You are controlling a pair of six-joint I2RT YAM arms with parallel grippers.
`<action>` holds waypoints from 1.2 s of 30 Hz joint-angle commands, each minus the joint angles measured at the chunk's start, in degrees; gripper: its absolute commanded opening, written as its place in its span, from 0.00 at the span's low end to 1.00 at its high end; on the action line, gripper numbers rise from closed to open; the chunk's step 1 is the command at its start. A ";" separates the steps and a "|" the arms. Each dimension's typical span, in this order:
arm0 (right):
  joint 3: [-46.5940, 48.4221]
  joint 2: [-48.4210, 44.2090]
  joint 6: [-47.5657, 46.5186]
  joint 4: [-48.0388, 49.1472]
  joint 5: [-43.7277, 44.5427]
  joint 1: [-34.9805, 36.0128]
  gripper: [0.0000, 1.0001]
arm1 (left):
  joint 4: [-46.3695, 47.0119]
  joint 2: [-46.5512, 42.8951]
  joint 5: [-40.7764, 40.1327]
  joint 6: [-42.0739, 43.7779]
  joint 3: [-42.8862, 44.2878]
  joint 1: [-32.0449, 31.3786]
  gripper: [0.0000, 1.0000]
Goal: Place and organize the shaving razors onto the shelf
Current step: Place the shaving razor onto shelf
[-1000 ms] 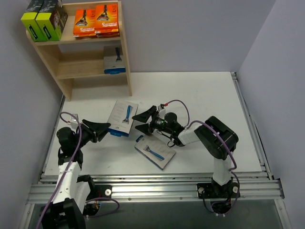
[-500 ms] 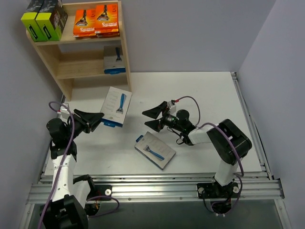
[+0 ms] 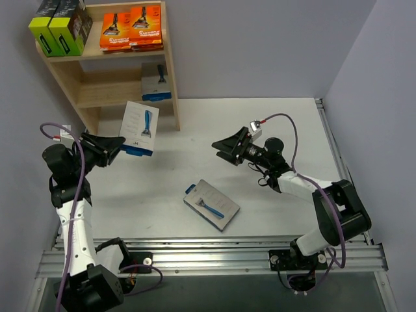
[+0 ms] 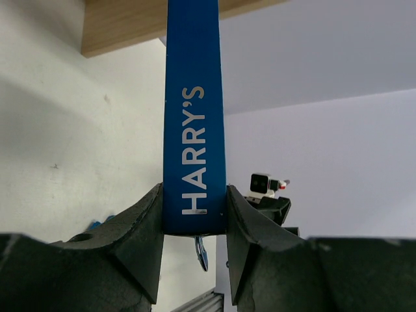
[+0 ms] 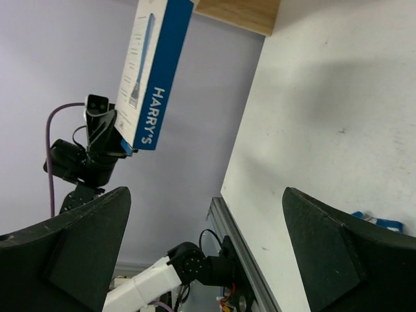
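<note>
Beside the shelf, the left claw clamps a white-and-blue Harry's box edge-on, likely for the lower tier. The right claw gapes empty above the worktop.

Robot lab / test cell, not real shop, tbh. Left arm and right arm bolted side by side onto aluminium rail at near edge of white table. Bench boxed in by plain lilac-grey walls on left, far and right. Purple cables left exposed. Shop look faked only by small wooden shelf at far left, stocked with orange packs and lime-green boxes.
</note>
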 commanded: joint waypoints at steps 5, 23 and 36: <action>-1.09 -3.05 -3.97 -2.43 -8.63 -5.81 0.97 | -3.68 3.44 -5.91 5.45 10.92 2.49 0.02; 1.89 1.87 -6.69 -3.65 -16.37 -15.92 0.98 | 11.50 22.69 -11.38 3.61 21.82 5.05 0.02; 7.17 10.57 -6.78 -2.07 -16.73 -18.65 0.98 | 20.57 39.56 -12.16 1.32 30.08 1.89 0.02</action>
